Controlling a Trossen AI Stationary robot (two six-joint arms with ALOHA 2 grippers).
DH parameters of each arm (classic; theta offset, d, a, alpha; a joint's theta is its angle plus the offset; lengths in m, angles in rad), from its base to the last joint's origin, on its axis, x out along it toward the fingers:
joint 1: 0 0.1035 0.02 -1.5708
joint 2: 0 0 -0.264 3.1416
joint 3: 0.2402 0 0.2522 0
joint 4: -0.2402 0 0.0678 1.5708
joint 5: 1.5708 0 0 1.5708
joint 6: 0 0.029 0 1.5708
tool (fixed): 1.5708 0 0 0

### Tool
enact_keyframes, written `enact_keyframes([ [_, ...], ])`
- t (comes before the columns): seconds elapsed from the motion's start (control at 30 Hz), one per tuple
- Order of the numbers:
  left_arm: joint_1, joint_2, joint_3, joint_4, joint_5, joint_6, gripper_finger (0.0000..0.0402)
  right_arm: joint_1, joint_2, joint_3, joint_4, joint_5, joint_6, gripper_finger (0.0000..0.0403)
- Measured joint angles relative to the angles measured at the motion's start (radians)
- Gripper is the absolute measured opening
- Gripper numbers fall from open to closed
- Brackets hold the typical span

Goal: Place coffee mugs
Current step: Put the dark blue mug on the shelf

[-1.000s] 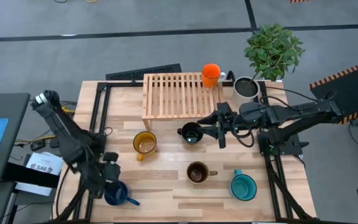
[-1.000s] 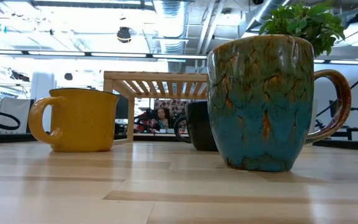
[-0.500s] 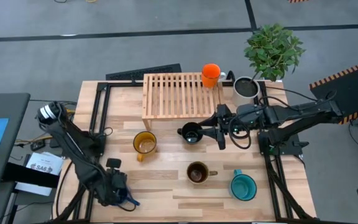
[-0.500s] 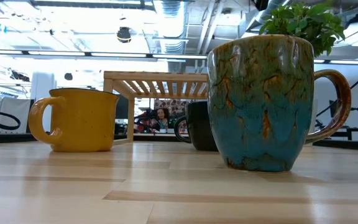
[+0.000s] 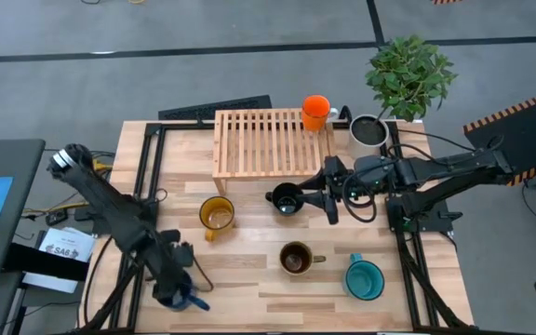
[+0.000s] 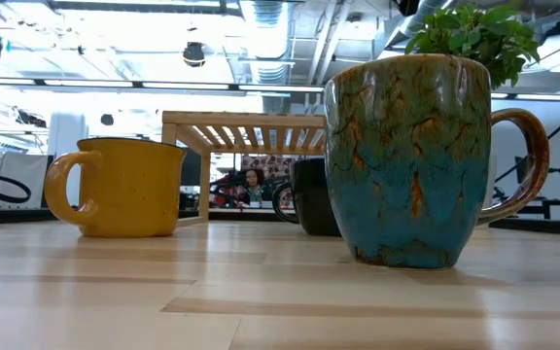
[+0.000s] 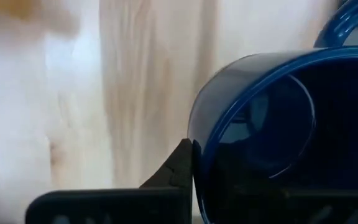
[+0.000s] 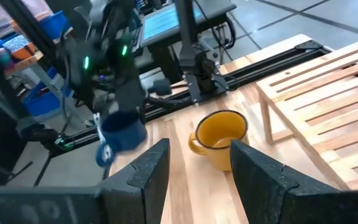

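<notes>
At the near left corner of the bench [image 5: 249,279], the dark blue mug [image 5: 177,296] sits in the left gripper [image 5: 170,279], whose fingers are clamped on its rim: the left wrist view shows one dark finger [image 7: 182,168] pressed against the outside of the blue wall, with the mug's mouth facing the camera and its handle on the side away from the arm. In the right wrist view the mug appears tilted and lifted off the wood, though how far off the surface cannot be told. From there the wooden rack [image 5: 263,141] lies across the bench toward the far edge, with the yellow mug [image 5: 217,216] standing between the blue mug and the rack's near left leg; any carry toward the rack probably has to pass above or beside it. The orange mug [image 5: 315,112] stands at the rack's far right corner. The right gripper [image 5: 328,197] hovers well above the black mug [image 5: 286,198], fingers apart and not touching it. The brown mug [image 5: 295,259] and teal mug [image 5: 364,278] stand nearer the right arm.
</notes>
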Motion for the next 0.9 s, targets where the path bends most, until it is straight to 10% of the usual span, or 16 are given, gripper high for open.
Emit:
enact_keyframes([
  [0.37,0.474,-0.164,0.435,-0.285,-0.084,0.106,0.0005,-0.007,0.000,0.000,0.000,-0.003,0.070,0.0193],
  [0.67,1.051,0.013,0.675,-0.359,-0.089,0.611,0.0005,-0.029,0.000,0.000,0.060,0.001,0.131,0.0193],
  [0.9,1.294,0.206,0.769,-0.326,-0.146,0.805,0.0005,-0.029,0.000,0.000,0.128,0.005,0.133,0.0193],
])
